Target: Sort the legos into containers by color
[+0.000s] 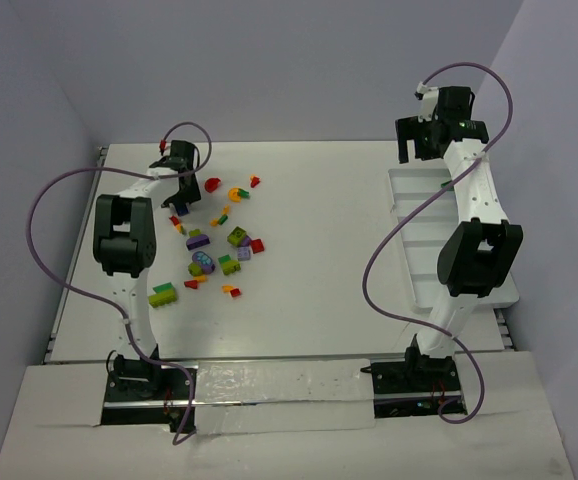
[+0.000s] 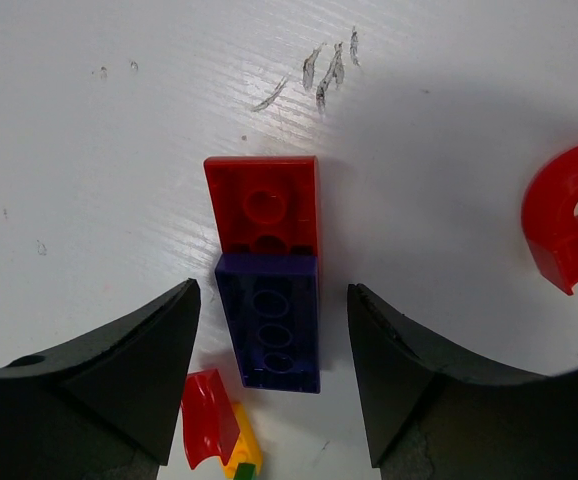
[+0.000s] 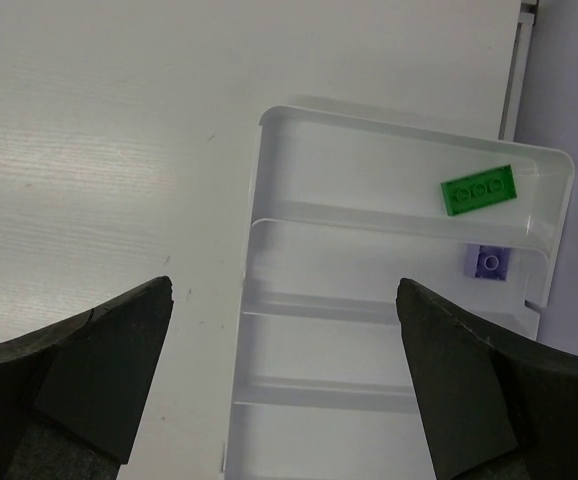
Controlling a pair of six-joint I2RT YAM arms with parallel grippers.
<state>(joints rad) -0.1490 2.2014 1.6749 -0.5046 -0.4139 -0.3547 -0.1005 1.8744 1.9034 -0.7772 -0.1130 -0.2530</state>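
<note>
Bolted at the near edge of the table [image 1: 309, 200], both arm bases [image 1: 134, 378] sit at the ends of a clear strip [image 1: 279, 385], on the near side of the white tray [image 1: 405, 192], which lies lengthwise along the table's right side. Well to the left of the tray, the legos [image 1: 214, 245] lie scattered loose in red, orange, yellow-green, green and purple. The left claw [image 1: 181, 190] hangs low over the far-left fringe of that scatter, well apart from the tray, and the right claw [image 1: 419, 140] hovers over the tray's far end. From the left wrist, with the tray out of frame, the left claw [image 2: 274, 300] has its jaws apart, one on each side of a purple brick [image 2: 274, 340] with a gap showing on both sides, so nothing is clamped. A red plate [image 2: 264, 200] touches that brick's far end, and a red arch [image 2: 564, 225] lies apart at the frame's right edge. From the right wrist, the right claw [image 3: 281, 300] is spread wide and empty above the tray [image 3: 269, 180]. A green brick [image 3: 479, 190] lies in the tray's end compartment and a small lilac brick [image 3: 489, 262] in the next one, both toward the tray's right wall.
</note>
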